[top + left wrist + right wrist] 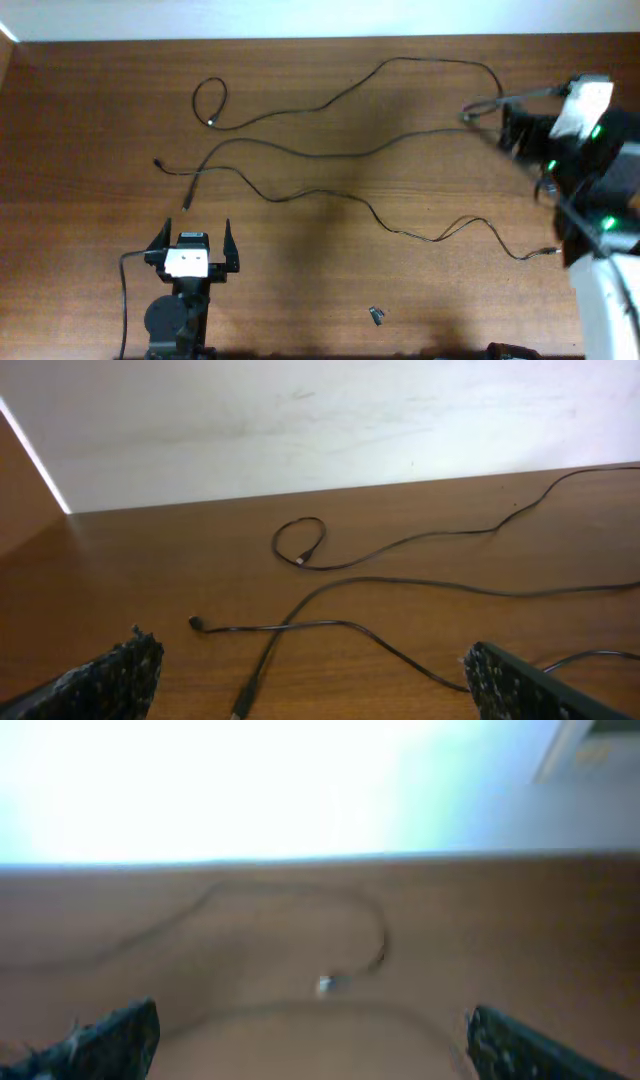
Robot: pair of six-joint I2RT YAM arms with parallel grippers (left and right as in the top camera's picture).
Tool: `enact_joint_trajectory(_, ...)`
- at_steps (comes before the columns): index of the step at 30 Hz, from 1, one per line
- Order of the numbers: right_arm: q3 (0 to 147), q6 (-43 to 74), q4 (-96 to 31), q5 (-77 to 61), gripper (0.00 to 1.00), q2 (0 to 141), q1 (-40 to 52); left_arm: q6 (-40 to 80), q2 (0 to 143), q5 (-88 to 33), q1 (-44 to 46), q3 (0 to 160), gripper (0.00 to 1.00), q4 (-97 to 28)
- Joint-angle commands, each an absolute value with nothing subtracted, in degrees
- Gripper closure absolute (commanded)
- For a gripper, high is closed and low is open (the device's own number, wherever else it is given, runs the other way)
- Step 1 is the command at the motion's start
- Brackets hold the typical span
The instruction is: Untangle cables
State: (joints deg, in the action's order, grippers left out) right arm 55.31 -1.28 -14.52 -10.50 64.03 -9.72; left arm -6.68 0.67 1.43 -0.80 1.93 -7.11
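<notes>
The three thin black cables lie spread over the brown wooden worktop, running from the upper left of the overhead frame to its right edge. Two of them cross near their plug ends at the left, and one curls into a small loop at the upper left. Our right hand hangs at the upper right with its jaws spread wide and nothing between them. In its blurred wrist view a silvery plug lies ahead on the wood. Our left hand, lower left, is just as wide open and empty, with a plug end just above it. We judge the main risk to be closing on two cords where they run close beside the right hand, which would drag both and tighten the crossing. A hard pull could also draw the loop into a knot, or sweep a plug off the right edge.
</notes>
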Motion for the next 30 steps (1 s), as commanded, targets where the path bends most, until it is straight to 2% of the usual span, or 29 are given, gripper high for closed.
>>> enact_joint_trajectory(1, 38.17, 0.93, 0.89, -12.49, 0.01, 55.44, -8.21, -7.6, 0.34, 0.62, -1.08, 1.8, 0.01, -7.38)
enact_joint_trajectory(4, 24.53, 3.9, 16.34, -12.49, 0.01, 47.51, -8.21, -7.6, 0.34, 0.62, -1.08, 1.8, 0.01, -7.38)
enact_joint_trajectory(6, 16.4, 3.9, 20.8, -12.47, 0.01, 41.45, -8.21, -7.6, 0.34, 0.62, -1.08, 1.8, 0.01, -7.38)
enact_joint_trajectory(12, 4.12, 3.9, 21.04, -12.49, 0.01, 28.51, -8.19, -7.6, 0.34, 0.62, -1.08, 1.8, 0.01, -7.38)
enact_joint_trajectory(14, 1.28, 3.9, 19.81, -12.51, 0.01, 24.21, -8.19, -7.6, 0.34, 0.62, -1.08, 1.8, 0.01, -7.38)
enact_joint_trajectory(22, 0.32, 3.88, -4.01, -8.56, 0.01, 4.78, -5.72, -7.6, 0.34, 0.62, -1.08, 1.8, 0.01, -7.38)
enact_joint_trajectory(25, 0.32, 3.46, -3.75, -6.33, 0.01, 0.14, -3.88, -7.6, 0.34, 0.62, -1.08, 1.8, 0.01, -7.38)
enact_joint_trajectory(30, 0.32, 3.49, -4.14, -0.49, 0.01, 0.16, -0.32, -7.6, 0.34, 0.62, -1.08, 1.8, 0.01, -7.38)
